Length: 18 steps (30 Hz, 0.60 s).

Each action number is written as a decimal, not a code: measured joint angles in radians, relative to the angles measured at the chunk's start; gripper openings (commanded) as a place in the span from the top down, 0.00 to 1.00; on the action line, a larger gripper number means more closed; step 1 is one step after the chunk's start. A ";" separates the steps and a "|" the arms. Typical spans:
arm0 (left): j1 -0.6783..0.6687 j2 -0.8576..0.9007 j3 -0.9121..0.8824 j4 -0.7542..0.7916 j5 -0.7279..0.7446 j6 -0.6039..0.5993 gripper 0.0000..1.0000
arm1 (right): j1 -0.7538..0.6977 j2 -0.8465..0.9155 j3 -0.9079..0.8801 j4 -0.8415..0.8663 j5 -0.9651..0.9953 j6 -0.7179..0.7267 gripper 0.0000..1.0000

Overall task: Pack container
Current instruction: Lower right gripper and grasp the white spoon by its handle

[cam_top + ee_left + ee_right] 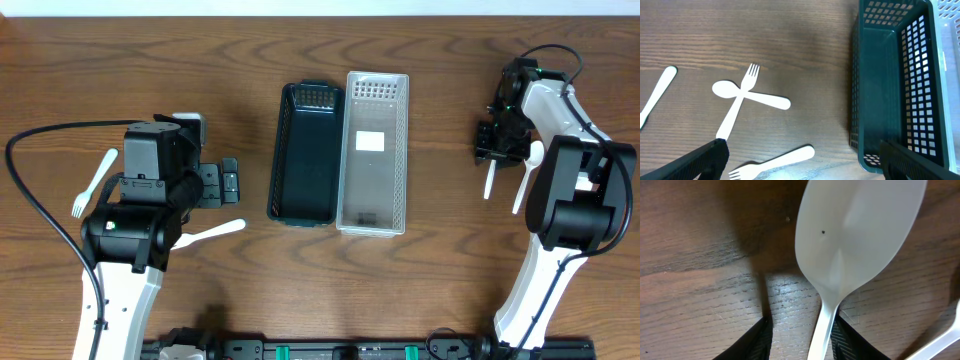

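A dark green basket (305, 150) and a clear basket (375, 150) stand side by side at the table's middle, both holding no cutlery. My left gripper (215, 185) is open and empty, left of the green basket (890, 85). In the left wrist view a white fork (772, 161) lies between its fingers (802, 167) on the table, with a crossed fork (737, 102) and spoon (752, 95) beyond. My right gripper (497, 145) is down at the table, open, its fingers (800, 340) either side of a white spoon's (855, 235) handle, which touches the right finger.
A white fork (95, 185) lies at the far left and another (215, 230) by the left arm. Two white utensils (489, 182) (527, 175) lie under the right gripper. Another handle end (657, 90) shows at the left wrist view's edge. A utensil edge (945, 340) shows at the lower right of the right wrist view.
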 measured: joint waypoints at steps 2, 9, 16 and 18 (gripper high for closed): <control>0.000 0.000 0.000 0.000 0.000 0.000 0.02 | 0.000 0.000 0.000 0.003 0.001 0.000 0.66; 0.000 0.000 0.000 0.000 0.000 0.000 0.02 | 0.000 -0.002 -0.002 0.016 0.005 -0.001 0.79; 0.000 0.000 0.000 0.000 0.000 0.000 0.02 | 0.000 -0.003 -0.002 0.027 0.011 0.000 0.91; 0.000 0.000 0.000 0.000 0.000 0.000 0.02 | 0.000 -0.003 -0.002 0.027 0.013 0.000 0.92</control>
